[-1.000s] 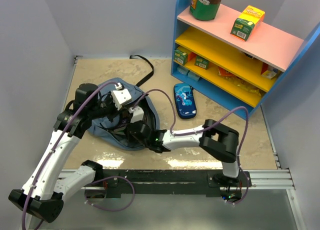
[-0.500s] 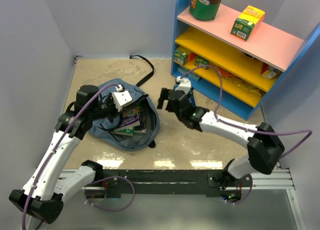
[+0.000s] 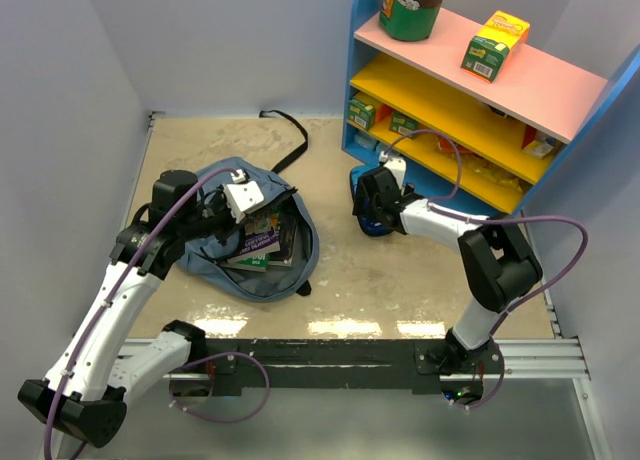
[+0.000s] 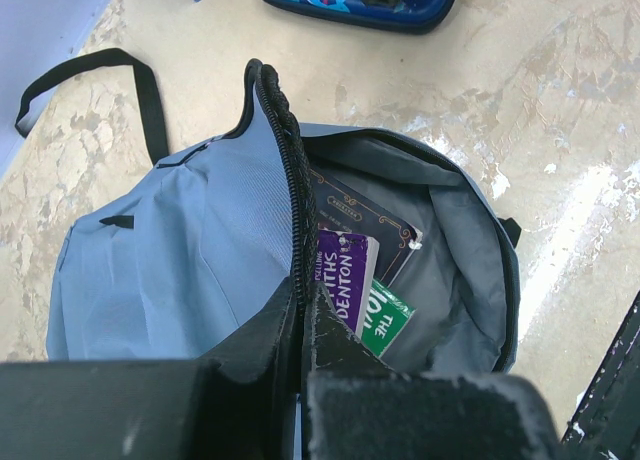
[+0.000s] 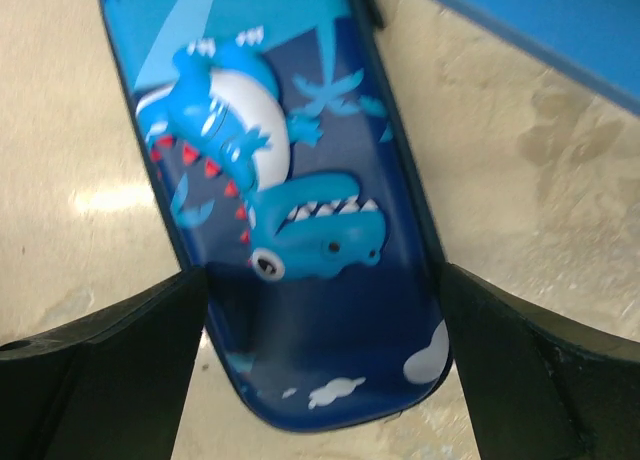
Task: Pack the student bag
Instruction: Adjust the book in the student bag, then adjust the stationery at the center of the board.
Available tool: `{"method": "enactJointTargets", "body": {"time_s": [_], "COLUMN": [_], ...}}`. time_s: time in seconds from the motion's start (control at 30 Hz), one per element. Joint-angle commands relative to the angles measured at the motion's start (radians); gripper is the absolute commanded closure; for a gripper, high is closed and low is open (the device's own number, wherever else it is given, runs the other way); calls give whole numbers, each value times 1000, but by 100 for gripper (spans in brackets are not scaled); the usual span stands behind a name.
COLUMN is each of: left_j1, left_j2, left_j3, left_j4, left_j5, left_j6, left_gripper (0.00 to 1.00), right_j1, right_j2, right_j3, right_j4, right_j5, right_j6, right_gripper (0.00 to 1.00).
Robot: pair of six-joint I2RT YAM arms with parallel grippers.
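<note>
The student bag (image 3: pixel 285 278) lies open on the floor at the left, slate-blue with a black zipper. My left gripper (image 3: pixel 258 202) is shut on the bag's zipper edge (image 4: pixel 297 230) and holds the flap up. Inside lie a purple book (image 4: pixel 346 280), a green book (image 4: pixel 386 320) and a dark one (image 4: pixel 362 212). To the right, by the shelf, lies a dark-blue pencil case (image 5: pixel 290 210) printed with dinosaurs. My right gripper (image 5: pixel 325 315) hangs over it, open, one finger (image 5: pixel 110 360) on either side of its near end.
A blue shelf unit (image 3: pixel 480 110) stands at the back right, with a green can (image 3: pixel 412 5) and a yellow box (image 3: pixel 495 43) on top and small packets on its lower shelves. A black bag strap (image 3: pixel 290 140) trails toward the back wall. Grey walls close in both sides.
My right gripper has left the bag's mouth, swung right to the pencil case and opened wide. The books now show inside the bag. The left arm has kept its hold.
</note>
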Motion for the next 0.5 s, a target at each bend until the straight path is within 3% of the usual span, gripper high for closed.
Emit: {"method": "enactJointTargets", "body": {"time_s": [0.0, 0.23, 0.47], "left_j1": [-4, -4, -4], "left_j2": [-22, -19, -17], "left_j3": [9, 21, 23], "left_j4": [77, 69, 68], "left_j5": [26, 28, 33], "left_j6": [0, -5, -9], "left_gripper": [100, 100, 100], "right_j1": [-52, -53, -51], "right_j2": [1, 35, 38], "right_j3": [18, -12, -72], "right_j4": [66, 142, 227], "right_j5": [-17, -49, -188], "right_j6": [-54, -79, -69], "right_gripper": [1, 1, 1]}}
